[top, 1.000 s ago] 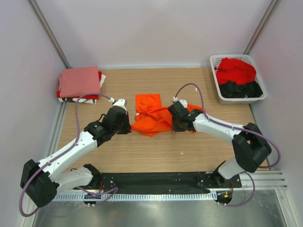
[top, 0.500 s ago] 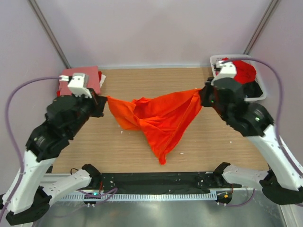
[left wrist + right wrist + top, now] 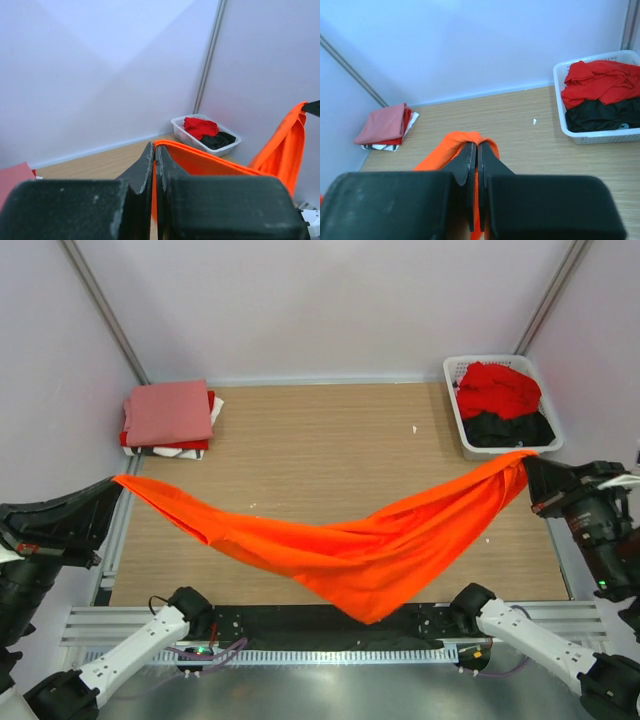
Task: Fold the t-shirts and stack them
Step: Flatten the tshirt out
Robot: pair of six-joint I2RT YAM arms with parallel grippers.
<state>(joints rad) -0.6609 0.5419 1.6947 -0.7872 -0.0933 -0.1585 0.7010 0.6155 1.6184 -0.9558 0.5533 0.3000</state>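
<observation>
From the top camera I see the white basket [image 3: 456, 430] at the far right corner of the table [image 3: 320, 430]. A red t-shirt [image 3: 497, 388] and a black t-shirt [image 3: 505, 428] lie in it. The orange t-shirt [image 3: 340, 552] hangs in the air, pulled out long between my two arms. Its middle sags low over the near edge of the table, well away from the basket. The right gripper [image 3: 530, 466] is squeezed tight on one end of the shirt, just in front of the basket. The left gripper [image 3: 117, 484] is squeezed tight on the other end, far to the left of the basket. Straight across the table from the basket sits a pile of folded shirts. A salmon-pink t-shirt [image 3: 168, 412] is on top, with a bit of red cloth [image 3: 165, 447] and white cloth [image 3: 215, 408] peeking out under it.

From the left wrist camera, my two dark fingers are pressed together with a thin orange edge pinched between them. The basket sits ahead at the wall. The orange cloth runs off to the right of the basket and climbs up high there.

From the right wrist camera, these fingers are pressed together too — orange cloth is bunched up between them. The basket is up on the right, and the folded pile is far to its left.
</observation>
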